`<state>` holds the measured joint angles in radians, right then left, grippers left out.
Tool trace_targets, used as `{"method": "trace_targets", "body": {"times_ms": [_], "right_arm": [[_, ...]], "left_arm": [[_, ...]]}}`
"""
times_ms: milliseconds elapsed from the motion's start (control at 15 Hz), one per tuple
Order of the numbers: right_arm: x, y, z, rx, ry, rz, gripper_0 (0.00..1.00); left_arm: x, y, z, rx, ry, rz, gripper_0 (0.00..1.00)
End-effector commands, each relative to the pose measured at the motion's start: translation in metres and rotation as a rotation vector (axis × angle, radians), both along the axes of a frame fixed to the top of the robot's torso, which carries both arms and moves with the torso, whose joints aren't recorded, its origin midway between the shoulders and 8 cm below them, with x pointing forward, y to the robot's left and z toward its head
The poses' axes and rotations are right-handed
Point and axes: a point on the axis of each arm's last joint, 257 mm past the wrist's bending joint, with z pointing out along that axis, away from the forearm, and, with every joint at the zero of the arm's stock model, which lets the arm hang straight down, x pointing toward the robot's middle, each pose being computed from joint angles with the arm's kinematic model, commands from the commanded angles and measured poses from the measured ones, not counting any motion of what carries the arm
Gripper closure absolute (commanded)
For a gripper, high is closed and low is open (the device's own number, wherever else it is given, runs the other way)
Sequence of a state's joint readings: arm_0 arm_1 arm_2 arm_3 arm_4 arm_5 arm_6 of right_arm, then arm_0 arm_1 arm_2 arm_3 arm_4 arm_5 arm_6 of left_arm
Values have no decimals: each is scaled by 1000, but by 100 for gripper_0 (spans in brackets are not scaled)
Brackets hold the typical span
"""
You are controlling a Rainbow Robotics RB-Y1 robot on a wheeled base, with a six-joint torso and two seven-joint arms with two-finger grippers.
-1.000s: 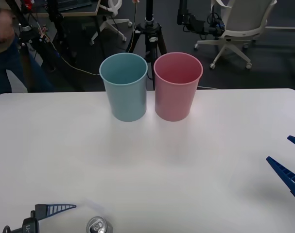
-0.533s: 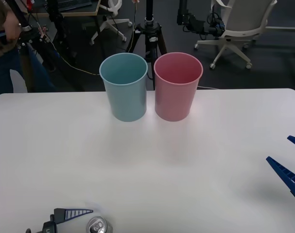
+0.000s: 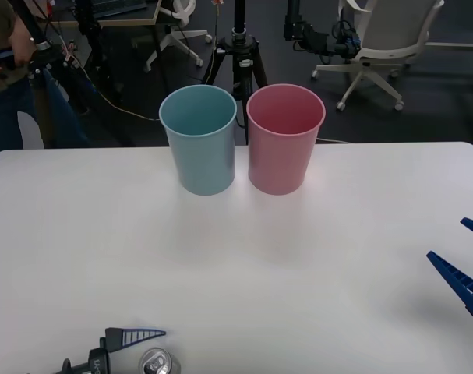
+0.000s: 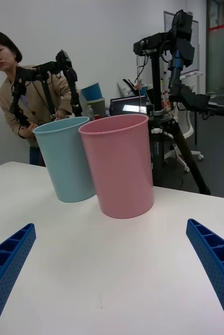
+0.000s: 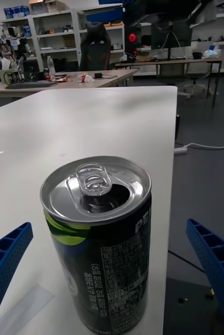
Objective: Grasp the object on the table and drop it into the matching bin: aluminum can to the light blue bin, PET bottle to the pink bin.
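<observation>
Two bins stood side by side at the far middle of the table (image 3: 353, 257), the light blue bin (image 3: 199, 140) on the left and the pink bin (image 3: 285, 139) on the right, nearly touching, both upright and open at the top. One small can (image 3: 158, 363) stood upright at the near edge of the table, left of centre, well apart from the bins, with bare white tabletop between it and them. In the left wrist view the can (image 5: 99, 241) showed a silver top with its pull tab and a dark body with a green patch and white print, standing by the table's edge between the two blue fingers of the left gripper (image 5: 112, 285), which were spread wide on either side and not touching it. In the front view one blue finger (image 3: 139, 336) of that gripper lay just beside the can. At the table's right edge hung the right gripper (image 3: 468, 261), its fingers also spread apart and holding nothing; its wrist camera faced the pink bin (image 4: 120, 165) and the light blue bin (image 4: 65, 157). Beyond the table stood a camera tripod (image 3: 238, 54), an office chair (image 3: 384, 39) and a desk with shelves.
</observation>
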<state>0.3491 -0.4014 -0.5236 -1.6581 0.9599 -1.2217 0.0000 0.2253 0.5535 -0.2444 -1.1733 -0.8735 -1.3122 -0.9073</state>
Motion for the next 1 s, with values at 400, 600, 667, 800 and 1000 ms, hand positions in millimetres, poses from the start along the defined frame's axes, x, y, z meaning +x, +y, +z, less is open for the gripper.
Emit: {"method": "trace_targets", "body": {"times_ms": [400, 600, 667, 800, 1000], "right_arm": [[0, 0, 0, 0, 0, 0, 0], [0, 0, 0, 0, 0, 0, 0], [0, 0, 0, 0, 0, 0, 0], [0, 0, 0, 0, 0, 0, 0], [0, 0, 0, 0, 0, 0, 0]], "left_arm": [[2, -1, 0, -15, 44, 1, 100], [1, -1, 0, -19, 57, 0, 100], [2, -1, 1, -19, 58, 1, 100], [5, 1, 3, -24, 62, 8, 100], [15, 9, 21, -58, 89, 41, 100]]}}
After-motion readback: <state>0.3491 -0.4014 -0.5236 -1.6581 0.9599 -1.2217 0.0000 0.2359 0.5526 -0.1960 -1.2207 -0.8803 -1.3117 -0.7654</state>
